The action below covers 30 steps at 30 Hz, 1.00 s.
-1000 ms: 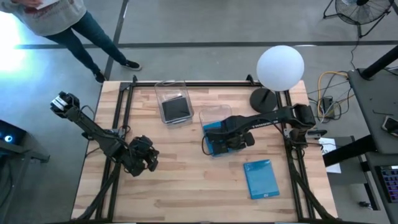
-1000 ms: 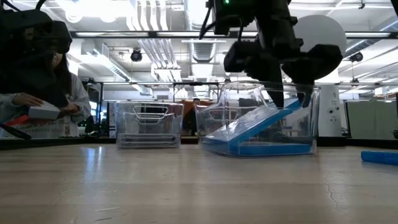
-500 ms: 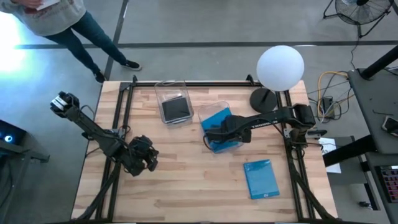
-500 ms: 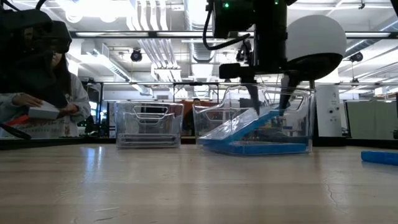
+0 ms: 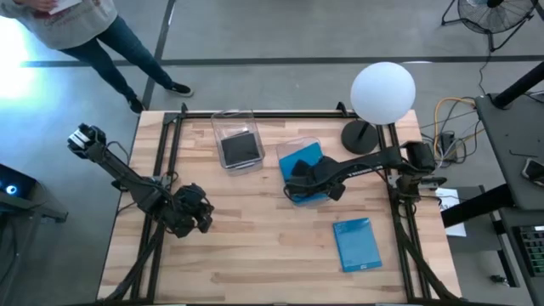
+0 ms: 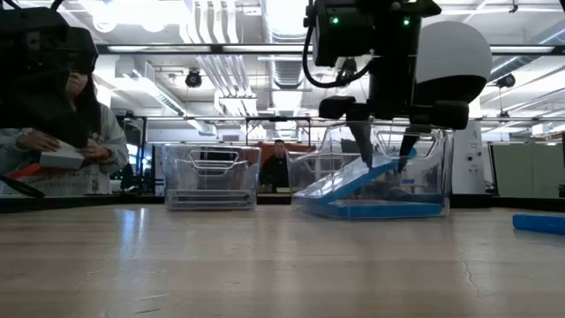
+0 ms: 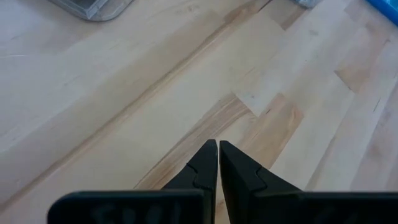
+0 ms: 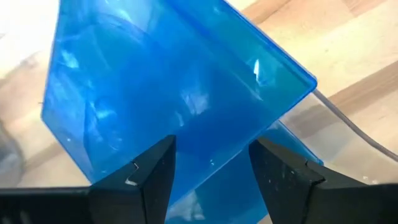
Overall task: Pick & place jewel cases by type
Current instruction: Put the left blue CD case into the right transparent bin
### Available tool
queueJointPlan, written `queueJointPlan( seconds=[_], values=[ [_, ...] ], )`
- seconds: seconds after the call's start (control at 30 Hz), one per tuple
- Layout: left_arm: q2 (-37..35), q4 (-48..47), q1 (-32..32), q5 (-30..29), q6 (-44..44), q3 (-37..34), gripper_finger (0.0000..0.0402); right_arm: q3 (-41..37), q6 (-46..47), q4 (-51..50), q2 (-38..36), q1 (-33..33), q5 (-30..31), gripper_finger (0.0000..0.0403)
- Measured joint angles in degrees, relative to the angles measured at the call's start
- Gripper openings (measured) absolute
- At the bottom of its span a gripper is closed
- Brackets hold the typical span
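Note:
A clear bin (image 5: 316, 143) at the table's middle holds blue jewel cases. One blue case (image 8: 174, 93) leans tilted in it, its low edge on the bin's floor and its high edge toward the bin's right wall (image 6: 388, 168). My right gripper (image 8: 211, 155) is open just above that case's face, inside the bin (image 6: 384, 150). Another blue case (image 5: 357, 244) lies flat on the table near the right front. Dark cases (image 5: 240, 149) lie in a second clear bin (image 5: 217, 119) at the far left. My left gripper (image 7: 217, 146) is shut and empty over the table's left front (image 5: 195, 217). My right gripper's open fingers (image 8: 149, 171) point down over the upper face of the tilted blue case (image 6: 366, 166). I cannot tell whether the tips touch it. The case leans on the bin by itself.
A white globe lamp (image 5: 382, 92) stands at the far right, next to the blue bin. A person (image 5: 76, 25) stands beyond the table's far left corner. Bare wood lies across the table's front and middle (image 5: 255, 255).
My right gripper has moved a little toward the table's far side, from the tilted blue case's high end to over its middle. The blue bin has shifted slightly on the table. The case stays leaning in the bin.

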Motion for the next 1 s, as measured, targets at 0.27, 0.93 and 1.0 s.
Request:
queueJointPlan(
  seconds=[0.27,0.93,1.0],
  values=[
    [-0.5,-0.9,0.0,3.1,0.2,0.0,0.0,2.7,-2.0,0.6,0.5,-1.0,15.4,0.017],
    [-0.6,-0.7,0.0,3.5,-0.4,0.0,0.0,6.7,-26.6,3.4,-5.7,-1.4,21.7,0.0008],
    [-0.6,-0.7,0.0,3.3,-0.4,0.0,0.0,6.8,-32.0,3.7,-8.4,-2.0,20.4,0.0008]
  ],
)
